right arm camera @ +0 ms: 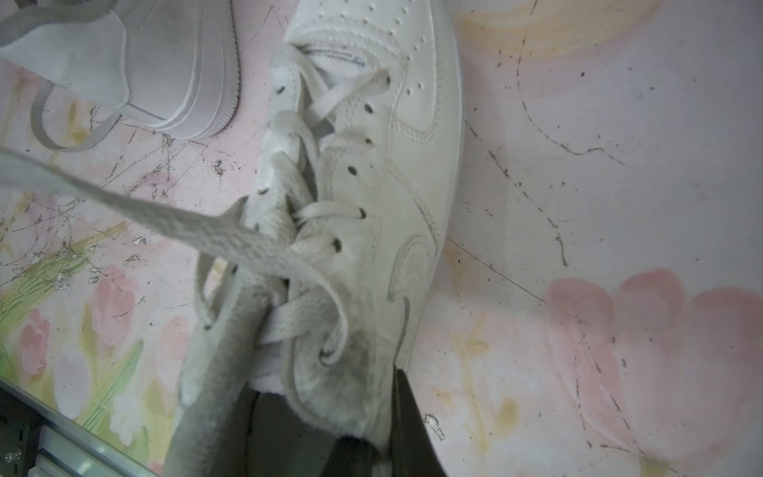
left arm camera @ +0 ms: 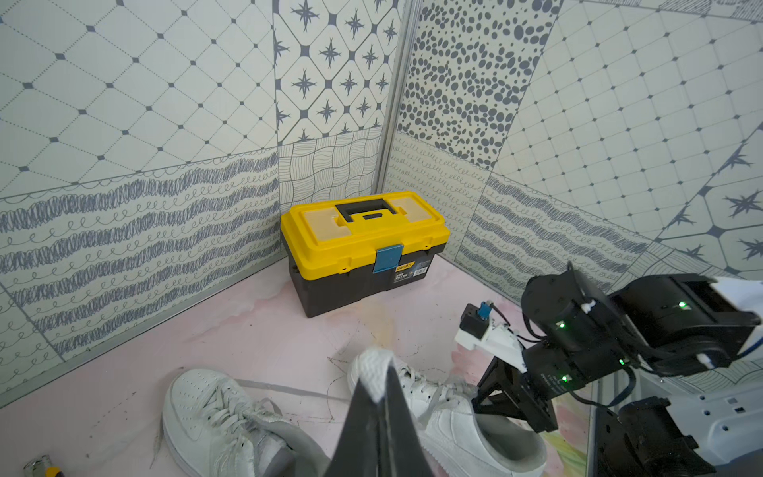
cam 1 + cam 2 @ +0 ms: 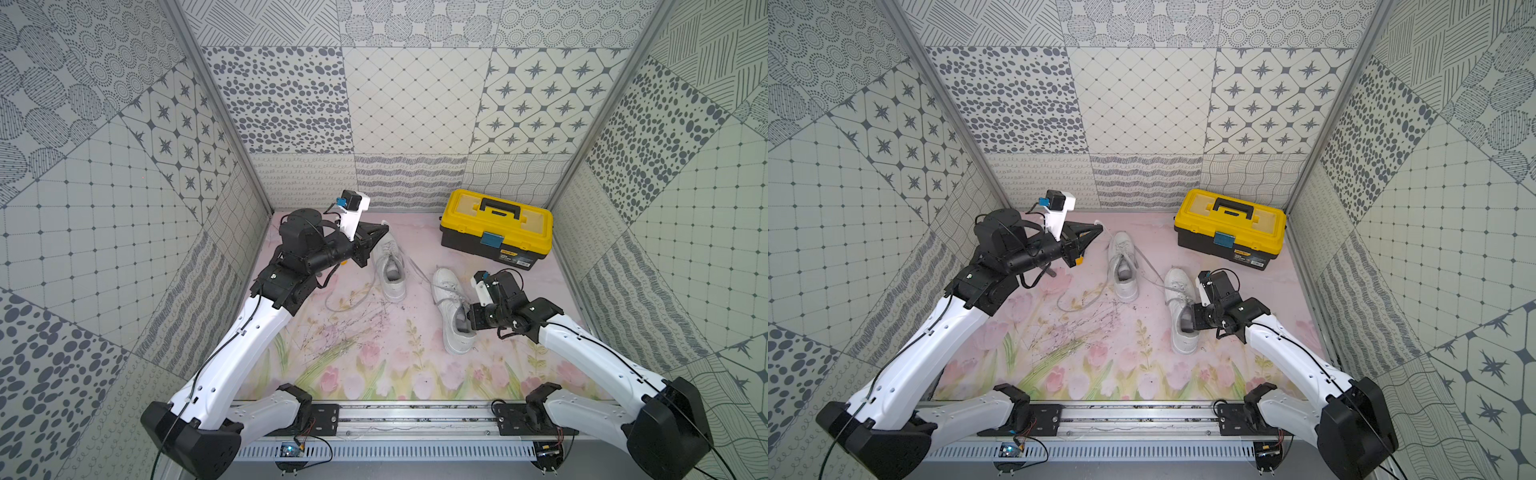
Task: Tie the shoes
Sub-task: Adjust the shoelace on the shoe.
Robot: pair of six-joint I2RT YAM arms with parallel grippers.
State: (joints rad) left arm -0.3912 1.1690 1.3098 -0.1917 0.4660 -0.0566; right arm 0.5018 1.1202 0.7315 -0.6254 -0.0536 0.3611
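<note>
Two white shoes lie on the flowered mat in both top views. The left shoe points toward the back wall. The right shoe lies nearer the front. My left gripper hovers by the left shoe's toe, shut on a white lace end. My right gripper is shut on the right shoe's collar, one finger inside the opening and one outside. A lace stretches taut away from this shoe's eyelets.
A yellow and black toolbox stands shut in the back right corner. A loose lace loop lies on the mat left of the left shoe. A small yellow-handled tool lies under my left arm. Patterned walls close three sides.
</note>
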